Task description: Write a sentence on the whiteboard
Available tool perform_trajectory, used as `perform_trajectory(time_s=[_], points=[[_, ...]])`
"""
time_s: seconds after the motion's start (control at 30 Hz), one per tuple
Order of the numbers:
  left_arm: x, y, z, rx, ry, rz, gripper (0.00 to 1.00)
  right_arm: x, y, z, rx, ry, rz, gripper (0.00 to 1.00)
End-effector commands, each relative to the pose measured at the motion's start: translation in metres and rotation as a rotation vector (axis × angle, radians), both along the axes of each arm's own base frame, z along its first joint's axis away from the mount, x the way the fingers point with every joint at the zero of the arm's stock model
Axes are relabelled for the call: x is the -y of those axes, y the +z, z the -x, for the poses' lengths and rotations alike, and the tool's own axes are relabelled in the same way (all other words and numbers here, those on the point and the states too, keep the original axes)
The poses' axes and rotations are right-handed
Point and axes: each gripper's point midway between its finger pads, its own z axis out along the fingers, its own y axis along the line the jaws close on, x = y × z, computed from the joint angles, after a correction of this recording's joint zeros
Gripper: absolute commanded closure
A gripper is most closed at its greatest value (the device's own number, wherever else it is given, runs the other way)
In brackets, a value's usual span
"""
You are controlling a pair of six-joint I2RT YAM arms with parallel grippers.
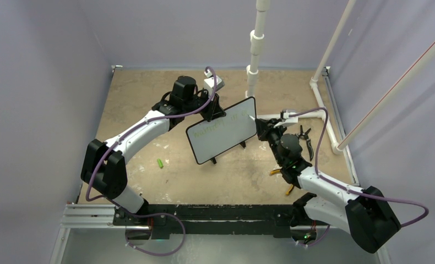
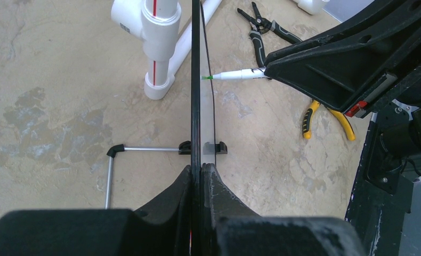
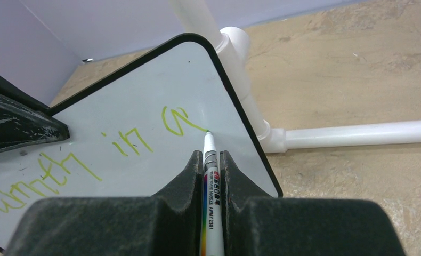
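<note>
The whiteboard stands on its feet mid-table, white with a thin black frame. My left gripper is shut on its top left edge; in the left wrist view the board runs edge-on between my closed fingers. My right gripper is shut on a white marker. The marker tip touches the board near its right edge. The sentence is green handwriting in one visible line, ending in a fresh stroke at the tip. The marker also shows in the left wrist view.
A green marker cap lies on the table left of the board. Black pliers and yellow-handled pliers lie by the right arm. A white PVC pipe frame stands just behind the board, with a pipe along the right side.
</note>
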Motion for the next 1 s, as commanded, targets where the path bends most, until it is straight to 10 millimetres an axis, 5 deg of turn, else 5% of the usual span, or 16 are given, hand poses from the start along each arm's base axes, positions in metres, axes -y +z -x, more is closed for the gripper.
perform_trajectory(time_s=[0.0,0.43,0.73,0.97], points=[[0.007,-0.003,0.011,-0.007,-0.064,0.011,1.0,0.004,0.03,-0.008,0.057,-0.041,-0.021,1.0],[0.005,0.003,0.008,0.006,-0.038,0.014,0.98,0.017,0.088,0.035,0.241,0.03,-0.087,1.0],[-0.006,0.027,0.002,0.075,0.029,0.014,0.52,0.021,0.077,0.054,0.184,0.068,-0.063,1.0],[-0.029,0.052,0.002,0.139,0.139,0.01,0.36,0.024,0.077,0.061,0.169,0.07,-0.116,1.0]])
